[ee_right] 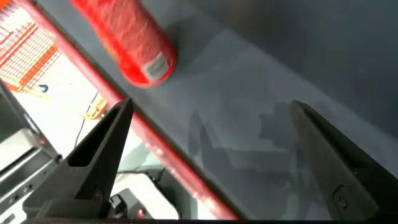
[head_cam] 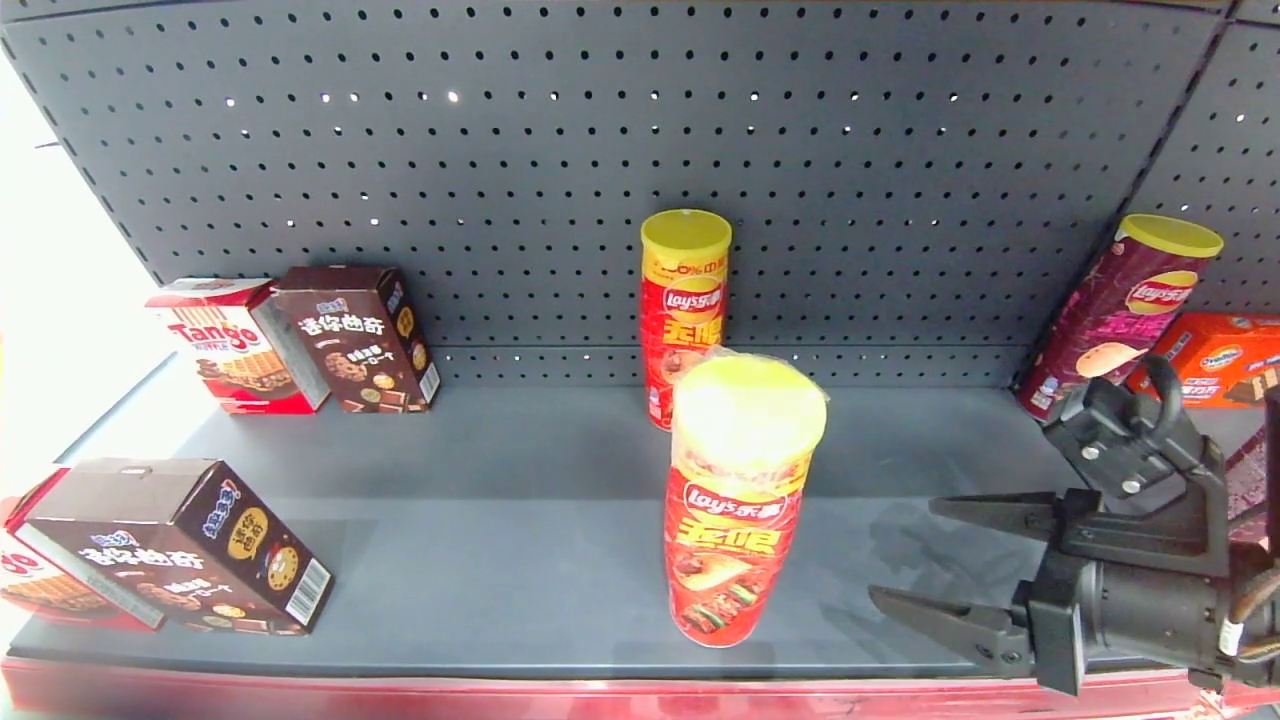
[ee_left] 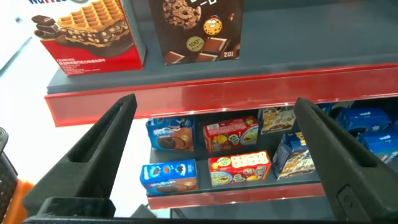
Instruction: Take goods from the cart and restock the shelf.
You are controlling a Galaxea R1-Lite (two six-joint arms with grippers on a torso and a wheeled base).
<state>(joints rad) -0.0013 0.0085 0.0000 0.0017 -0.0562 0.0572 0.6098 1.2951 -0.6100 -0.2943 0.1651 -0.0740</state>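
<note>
A red chip can point(head_cam: 738, 500) with a yellow lid stands upright near the front of the dark shelf point(head_cam: 500, 540); its red body point(ee_right: 127, 37) also shows in the right wrist view. A second red can point(head_cam: 684, 305) stands behind it at the back panel. My right gripper point(head_cam: 905, 555) is open and empty, just right of the front can and apart from it, over the shelf's front right. My left gripper point(ee_left: 214, 121) is open and empty, in front of the red shelf edge point(ee_left: 217, 93) below two snack boxes.
Wafer and cookie boxes point(head_cam: 290, 335) stand at the back left, two more boxes point(head_cam: 175, 545) at the front left. A purple can point(head_cam: 1115, 310) leans at the back right beside an orange box point(head_cam: 1215, 360). Lower shelves hold small boxes point(ee_left: 230, 149). An orange cart point(ee_right: 28, 43) shows below.
</note>
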